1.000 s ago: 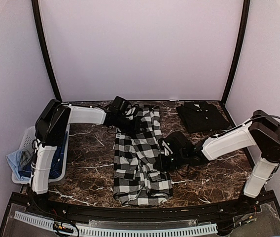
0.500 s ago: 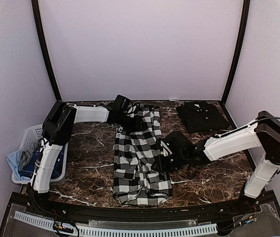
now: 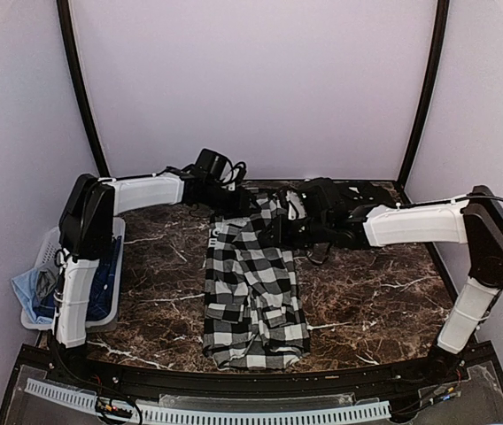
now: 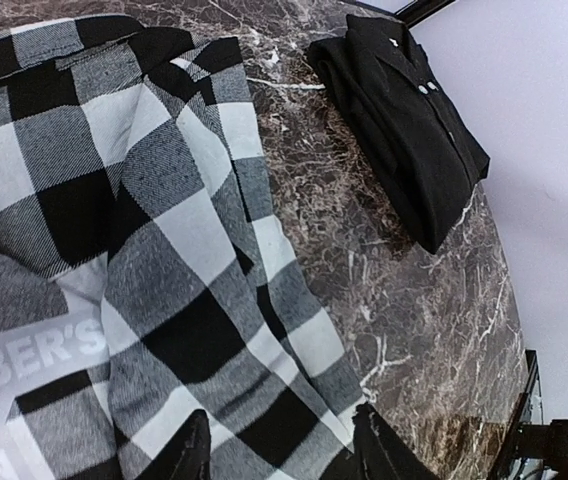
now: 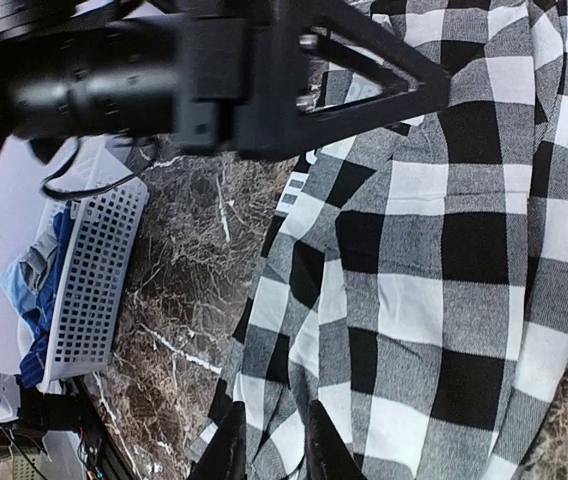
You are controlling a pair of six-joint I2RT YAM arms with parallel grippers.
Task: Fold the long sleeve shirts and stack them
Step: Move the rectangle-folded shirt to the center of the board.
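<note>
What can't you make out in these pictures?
- White lettering on the checked shirt: left wrist view, cut off by the left edge.
- Folded black shirt: top view, mostly behind the right arm.
- Basket contents: top view, left arm partly covers them.
- Left fingers: left wrist view, tips cut off by the bottom edge; grip unclear.

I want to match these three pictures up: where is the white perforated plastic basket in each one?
Top external: the white perforated plastic basket sits at the far left, about halfway down the picture.
Left wrist: not in it.
Right wrist: at the left side, showing its holed wall.
Shared landmark: the black-and-white check cloth shirt appears in all three views.
</note>
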